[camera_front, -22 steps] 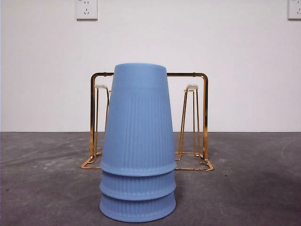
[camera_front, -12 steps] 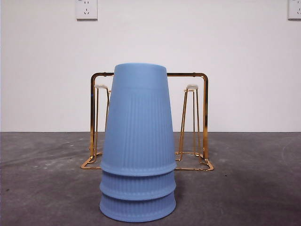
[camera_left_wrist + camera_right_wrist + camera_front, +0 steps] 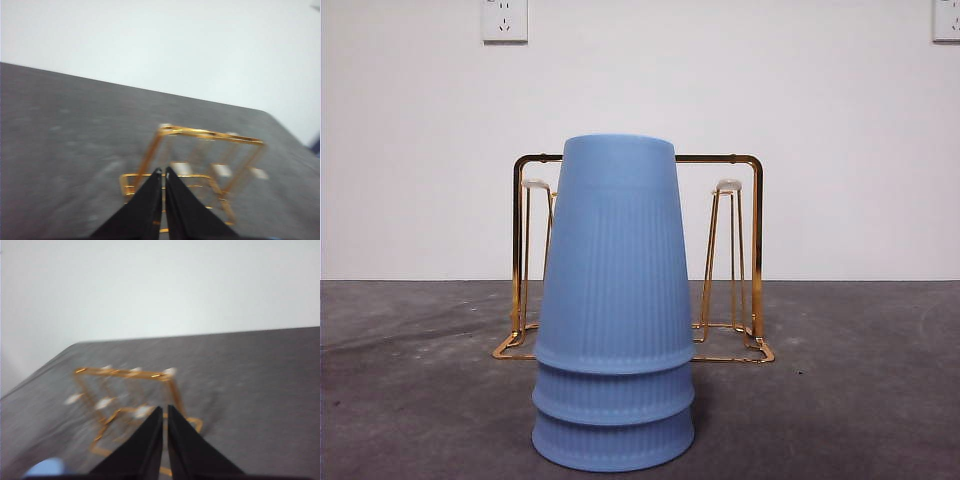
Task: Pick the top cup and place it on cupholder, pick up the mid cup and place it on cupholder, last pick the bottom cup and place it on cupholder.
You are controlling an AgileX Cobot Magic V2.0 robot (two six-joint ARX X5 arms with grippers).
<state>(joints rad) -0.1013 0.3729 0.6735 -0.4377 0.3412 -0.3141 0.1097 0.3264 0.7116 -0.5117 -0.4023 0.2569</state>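
Three blue ribbed cups stand nested upside down in a stack near the front of the table: the top cup (image 3: 612,250), the mid cup's rim (image 3: 613,392), the bottom cup's rim (image 3: 613,440). Behind them stands the gold wire cupholder (image 3: 754,240) with white-tipped prongs and nothing hung on it. My left gripper (image 3: 163,172) is shut and holds nothing, above the table with the cupholder (image 3: 200,150) beyond its tips. My right gripper (image 3: 164,410) is shut too, empty, facing the cupholder (image 3: 125,390); a blue cup edge (image 3: 42,467) shows at a corner. Neither gripper shows in the front view.
The dark grey table (image 3: 860,380) runs to a white wall with two sockets (image 3: 504,20) high up. Both wrist views are blurred.
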